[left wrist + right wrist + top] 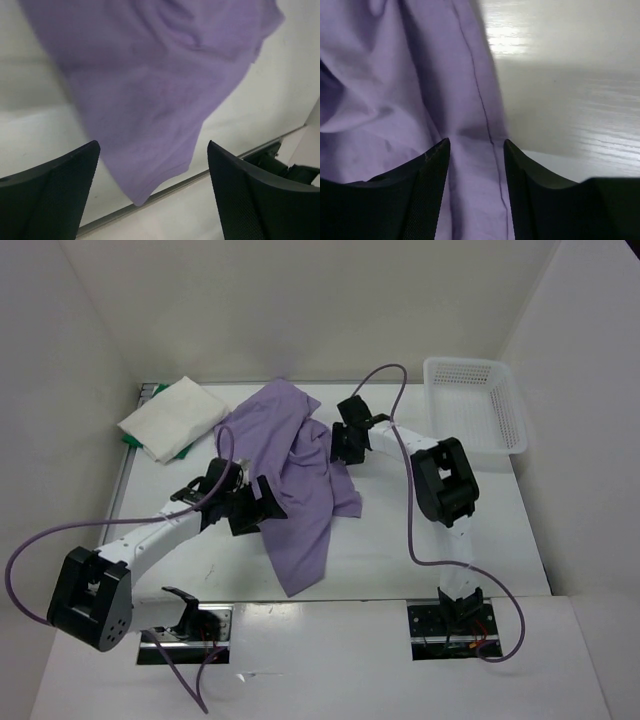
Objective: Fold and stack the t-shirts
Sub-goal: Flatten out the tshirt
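Stack: folded white cloth t-shirt [170, 412] on green cloth t-shirt [130, 442], 10 o'clock.
Unfolded: purple cloth t-shirt [300, 480], middle.
Left gripper [152, 150], right gripper [476, 142]: open, empty.

Table [400, 550] bears lavender shirt [300, 480], folded pile [170, 418], basket [478, 405].

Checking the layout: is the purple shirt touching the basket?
Apart. The top view shows bare table between the purple shirt and the basket.
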You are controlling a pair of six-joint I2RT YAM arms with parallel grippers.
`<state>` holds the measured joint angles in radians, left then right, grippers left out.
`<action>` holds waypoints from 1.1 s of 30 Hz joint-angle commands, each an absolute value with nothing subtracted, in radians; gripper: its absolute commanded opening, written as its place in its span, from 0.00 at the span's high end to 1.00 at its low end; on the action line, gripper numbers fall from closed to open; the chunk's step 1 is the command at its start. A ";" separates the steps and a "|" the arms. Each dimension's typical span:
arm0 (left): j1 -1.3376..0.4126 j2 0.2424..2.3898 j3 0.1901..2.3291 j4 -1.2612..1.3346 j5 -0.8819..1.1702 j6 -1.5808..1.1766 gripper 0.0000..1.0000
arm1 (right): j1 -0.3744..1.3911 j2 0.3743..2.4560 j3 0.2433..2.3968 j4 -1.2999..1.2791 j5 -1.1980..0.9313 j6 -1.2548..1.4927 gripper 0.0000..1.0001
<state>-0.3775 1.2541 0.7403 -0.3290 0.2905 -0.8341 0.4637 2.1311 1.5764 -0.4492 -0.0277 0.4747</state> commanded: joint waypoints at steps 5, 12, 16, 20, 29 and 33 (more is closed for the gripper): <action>-0.379 1.222 0.675 -0.293 0.273 -0.914 0.04 | 0.443 2.209 1.687 -0.436 0.135 0.540 0.46; -0.422 1.382 0.647 -0.187 0.287 -0.914 0.29 | 0.443 2.237 1.657 -0.419 0.049 0.543 0.76; -0.422 1.436 0.675 -0.164 0.264 -0.904 0.58 | 0.463 2.191 1.562 -0.394 -0.011 0.543 0.97; -0.422 1.529 0.736 -0.152 0.203 -0.870 0.83 | 0.463 2.064 1.436 -0.364 -0.037 0.563 1.00; -0.244 1.788 1.098 -0.199 0.086 -0.760 0.99 | 0.569 1.653 0.967 -0.425 -0.078 0.658 1.00; -0.244 1.941 1.415 -0.264 0.025 -0.697 0.99 | 0.742 1.517 0.852 -0.445 -0.190 0.744 1.00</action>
<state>-0.2398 1.8683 1.2324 -0.2588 0.0990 -0.7753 0.6472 1.5955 0.9104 -0.4004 -0.0853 0.6727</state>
